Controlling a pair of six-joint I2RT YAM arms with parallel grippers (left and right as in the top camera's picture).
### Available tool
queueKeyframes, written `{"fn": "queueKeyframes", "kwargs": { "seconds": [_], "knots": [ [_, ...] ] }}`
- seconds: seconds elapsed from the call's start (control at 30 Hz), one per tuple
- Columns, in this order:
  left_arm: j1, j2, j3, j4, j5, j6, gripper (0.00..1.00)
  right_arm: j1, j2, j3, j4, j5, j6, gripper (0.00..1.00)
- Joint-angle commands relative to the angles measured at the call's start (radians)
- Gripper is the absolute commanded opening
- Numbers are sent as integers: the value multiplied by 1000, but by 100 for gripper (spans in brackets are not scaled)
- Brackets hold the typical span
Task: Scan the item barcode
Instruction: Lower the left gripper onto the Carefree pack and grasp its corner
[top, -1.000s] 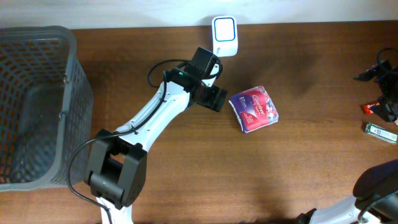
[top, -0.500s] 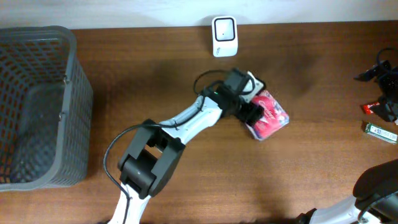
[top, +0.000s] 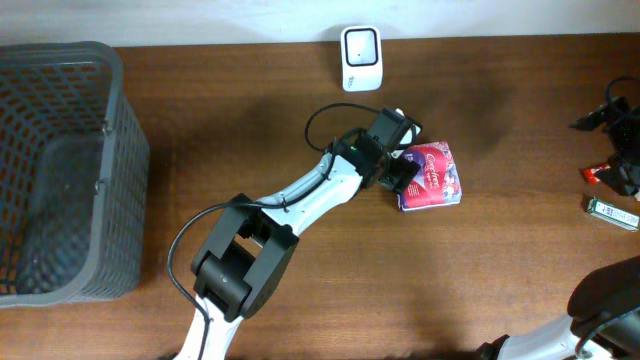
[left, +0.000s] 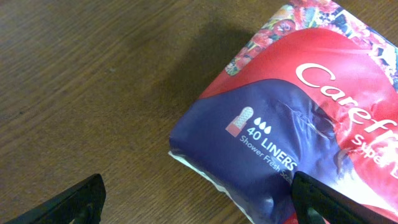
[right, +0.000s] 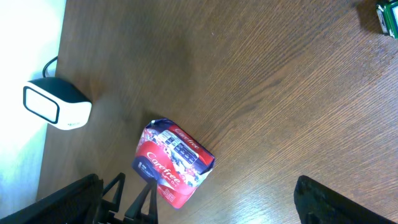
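Left hand has moved from beside the scanner to the liner packet, which lies on the surface between its wide-spread fingers; closing off-centre could shove the soft packet aside.

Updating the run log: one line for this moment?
left gripper: open over liner pack | right gripper: open, empty | scanner: apart from pack

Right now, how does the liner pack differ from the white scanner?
The liner pack is red and purple with printed lettering; the scanner is plain white. The liner pack lies flat mid-table, askew; the scanner sits at the far edge. The open left gripper straddles a corner of the liner pack; no gripper is at the scanner. Both rest on the wooden table.
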Motion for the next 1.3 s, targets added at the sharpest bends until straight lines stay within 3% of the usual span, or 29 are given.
{"fn": "queueKeyframes", "kwargs": {
  "seconds": [0.0,0.1,0.17,0.23,0.3,0.43,0.57,0.7,0.77,0.87,0.93,0.97,1.1,1.2,1.27],
  "knots": [
    [10,-8,10,-27,-34,23,92,5,-2,5,0,10,-10,99],
    [10,0,10,-45,-21,23,88,5,-2,5,0,10,-10,99],
    [10,4,10,-63,151,23,86,5,-2,5,0,10,-10,99],
    [7,4,10,-97,291,22,75,5,-2,5,0,10,-10,99],
    [10,0,12,-158,276,23,77,5,-2,5,0,10,-10,99],
    [39,-81,96,-315,155,23,72,5,-2,5,0,10,-10,99],
    [39,-117,107,-221,75,22,74,5,-2,5,0,10,-10,99],
    [16,-49,107,-48,77,-134,71,5,-2,5,0,10,-10,99],
    [-12,-3,107,-42,126,-153,69,5,-2,5,0,10,-10,98],
    [-51,5,107,-42,124,-137,39,5,-2,5,0,10,-10,98],
    [-60,5,107,-42,122,-138,6,5,-2,5,0,10,-10,98],
    [-60,5,107,-42,122,-138,0,5,-2,5,0,10,-10,99],
    [-69,13,105,-81,120,-138,0,5,-2,5,0,10,-10,99],
    [-70,13,105,-167,-35,-138,0,5,-2,5,0,10,-10,98],
    [-69,14,105,-251,-61,-138,0,5,-2,5,0,10,-10,99]
  ]
}}
